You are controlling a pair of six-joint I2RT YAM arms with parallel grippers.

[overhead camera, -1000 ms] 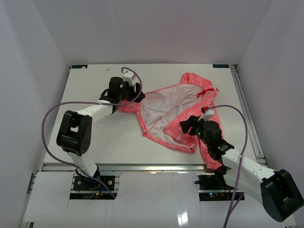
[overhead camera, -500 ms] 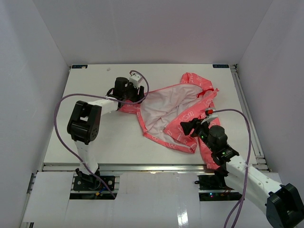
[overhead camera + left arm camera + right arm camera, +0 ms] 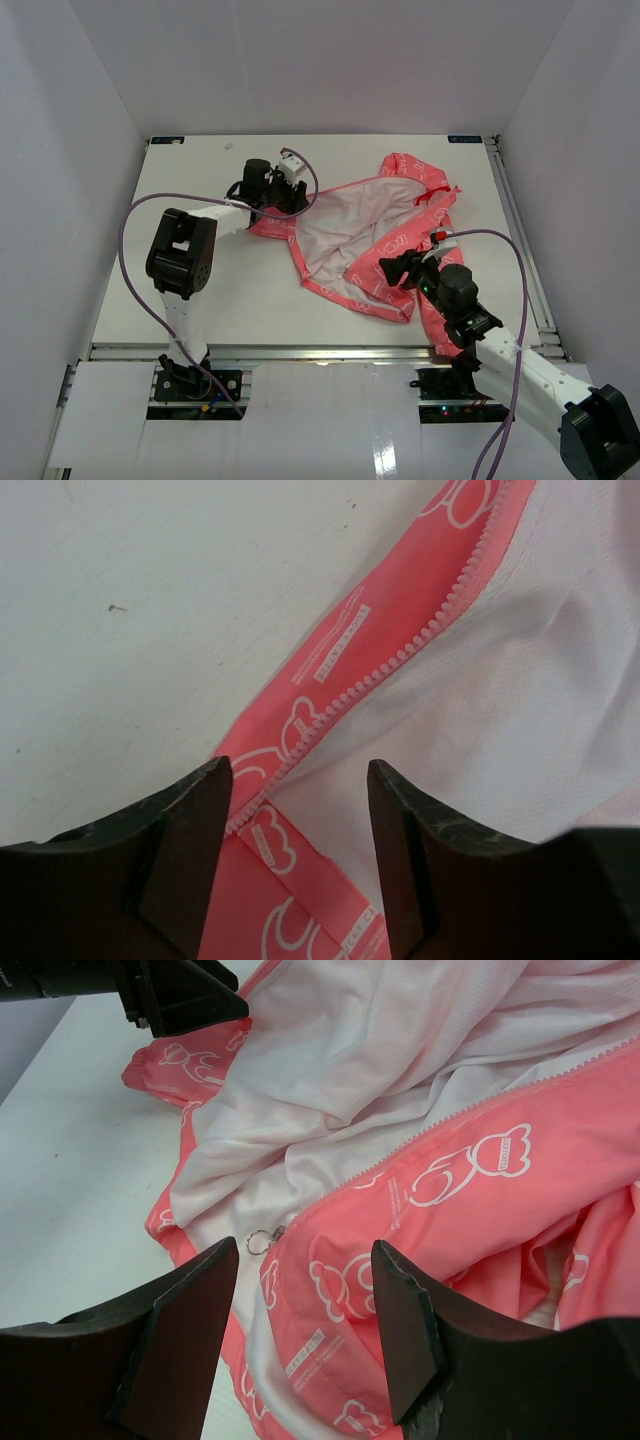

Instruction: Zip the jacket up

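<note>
Clearly the jacket (image 3: 370,235) is lying unzipped, lining up, left gripper (image 3: 300,775) and right gripper (image 3: 305,1252) hovering over it, jaws parted, empty.

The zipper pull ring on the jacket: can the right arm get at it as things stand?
Probably yes. The ring lies uncovered on the white lining, close before the open right tool, with nothing over it.

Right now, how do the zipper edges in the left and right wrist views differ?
The left edge lies flat and straight; the right edge lies over rumpled lining. The right edge ends at a metal ring; the left edge shows none. Both are pink with white prints.
</note>
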